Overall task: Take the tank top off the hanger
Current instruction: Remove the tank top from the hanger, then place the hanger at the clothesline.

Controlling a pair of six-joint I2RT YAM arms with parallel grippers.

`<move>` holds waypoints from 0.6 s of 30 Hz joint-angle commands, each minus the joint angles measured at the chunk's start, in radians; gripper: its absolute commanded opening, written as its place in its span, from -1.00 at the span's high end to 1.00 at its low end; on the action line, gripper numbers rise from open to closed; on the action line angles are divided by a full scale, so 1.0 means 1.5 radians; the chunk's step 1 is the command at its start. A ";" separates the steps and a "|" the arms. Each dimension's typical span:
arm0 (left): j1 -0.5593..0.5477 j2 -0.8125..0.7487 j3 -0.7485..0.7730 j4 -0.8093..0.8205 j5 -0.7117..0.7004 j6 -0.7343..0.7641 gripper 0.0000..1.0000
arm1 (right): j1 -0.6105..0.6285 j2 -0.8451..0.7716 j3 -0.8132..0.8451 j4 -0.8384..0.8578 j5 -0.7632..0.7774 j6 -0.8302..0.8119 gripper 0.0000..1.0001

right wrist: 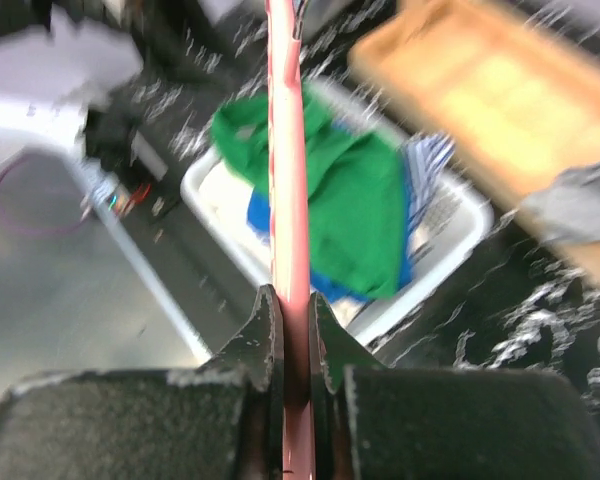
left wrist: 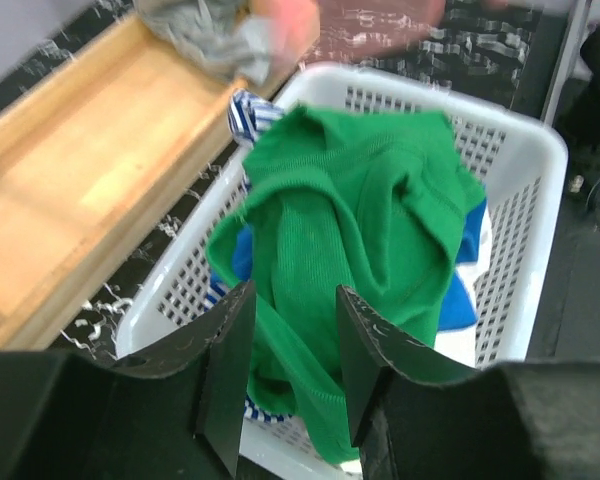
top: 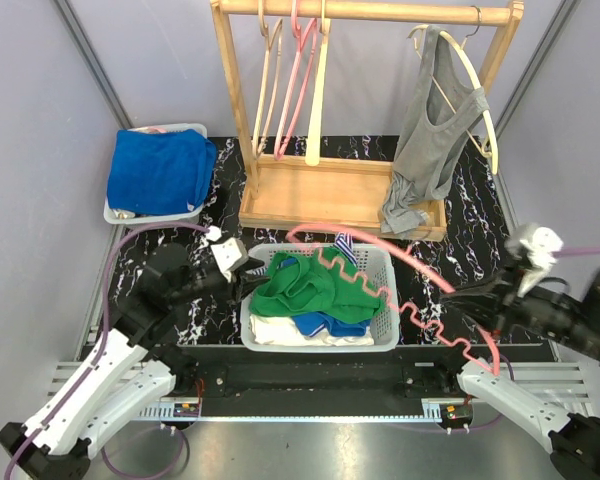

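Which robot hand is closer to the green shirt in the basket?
Left. The left gripper hangs open right by the green shirt; the right gripper is off to the basket's right, gripping the pink hanger.

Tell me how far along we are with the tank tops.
Done: the green top lies in the basket, off the pink hanger. In hand: the right gripper is shut on that bare hanger; the left gripper is open over the green top. Left: the gray top is on a white hanger on the rack.
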 commanded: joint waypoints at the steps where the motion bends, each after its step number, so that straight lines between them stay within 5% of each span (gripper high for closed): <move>1: -0.032 0.027 -0.033 0.020 -0.035 0.055 0.20 | 0.003 -0.002 0.062 0.075 0.178 0.004 1.00; 5: -0.069 0.047 -0.057 0.020 -0.086 0.124 0.23 | 0.004 0.057 0.054 0.069 0.349 0.009 1.00; 12: -0.111 0.089 -0.124 0.004 -0.114 0.242 0.17 | 0.003 0.133 0.039 0.158 0.411 0.003 1.00; 18: -0.151 0.115 -0.114 -0.050 -0.100 0.278 -0.43 | 0.003 0.213 0.029 0.309 0.472 -0.065 1.00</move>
